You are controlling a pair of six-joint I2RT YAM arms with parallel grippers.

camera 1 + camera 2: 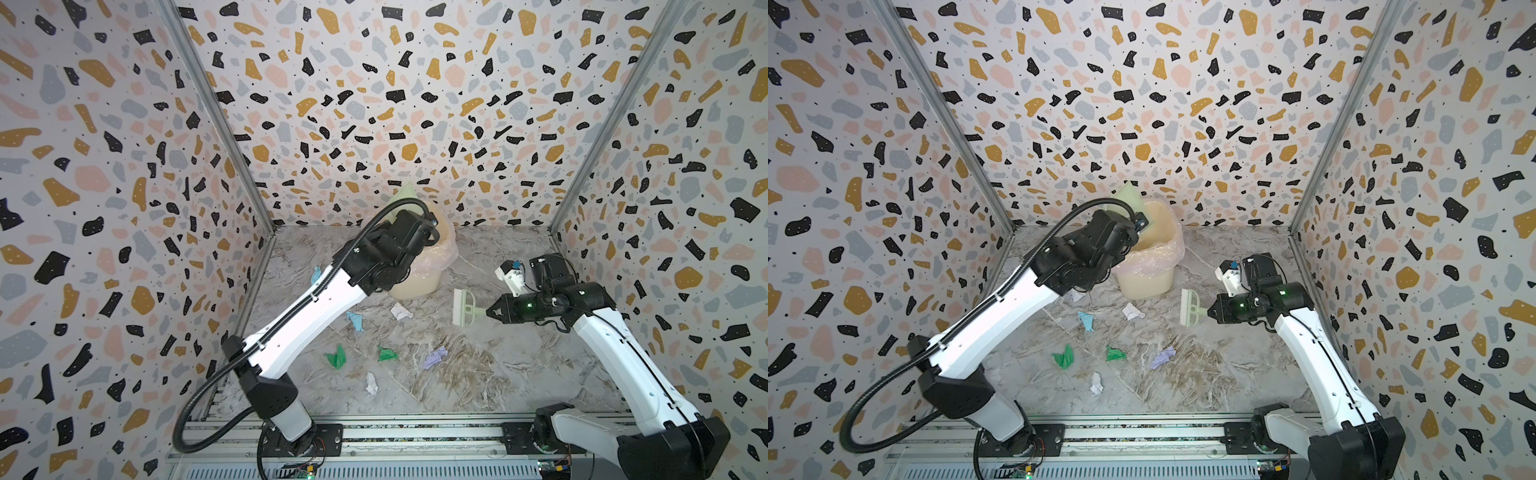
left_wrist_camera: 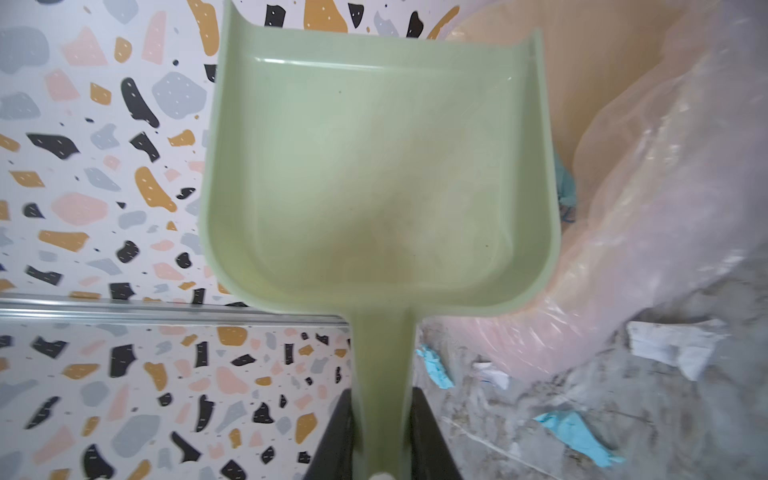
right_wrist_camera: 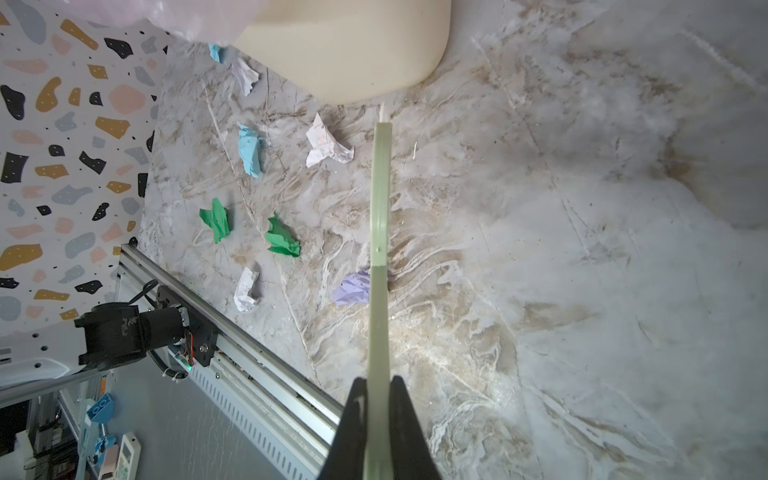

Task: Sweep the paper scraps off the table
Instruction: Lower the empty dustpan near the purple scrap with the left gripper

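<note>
A cream bin (image 1: 415, 286) stands at the back of the table (image 1: 498, 374). The paper scraps (image 1: 336, 355) lie in front of it, between the arms. The left gripper (image 2: 382, 436) squeezes the dustpan (image 2: 374, 166) handle by the bin. The right gripper (image 3: 378, 415) pinches the brush (image 1: 463, 309) handle. The left arm (image 1: 299, 316) hides most of the dustpan in both top views. The left wrist view shows it bare inside.

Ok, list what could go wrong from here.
The dustpan, held by the left gripper at the bin, might snag its loose liner. The brush is pinched by its thin handle in the right gripper; it could twist under pressure. A sweep may push paper scraps near the front rail off the table.
</note>
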